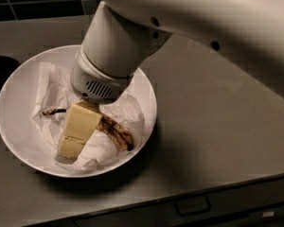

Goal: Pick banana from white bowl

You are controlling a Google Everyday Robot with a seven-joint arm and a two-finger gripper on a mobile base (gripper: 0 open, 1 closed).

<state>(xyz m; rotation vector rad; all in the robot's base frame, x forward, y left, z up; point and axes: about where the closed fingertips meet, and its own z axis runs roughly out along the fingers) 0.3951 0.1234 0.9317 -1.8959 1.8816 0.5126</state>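
Note:
The white bowl (16,86) sits at the left of the grey counter, lined with crumpled white paper (52,86). The banana (117,132) lies in it, brown-blotched, with its thin dark stem (53,111) pointing left. My gripper (72,144) reaches down into the bowl from the big white arm above. Its cream-coloured end lies over the banana's middle and hides that part. The stem shows on its left and the banana's thick end on its right.
The grey counter (213,122) extends to the right of the bowl, with its front edge and a drawer handle (193,205) below. A dark tiled wall (38,1) runs along the back. The white arm (203,18) fills the upper right.

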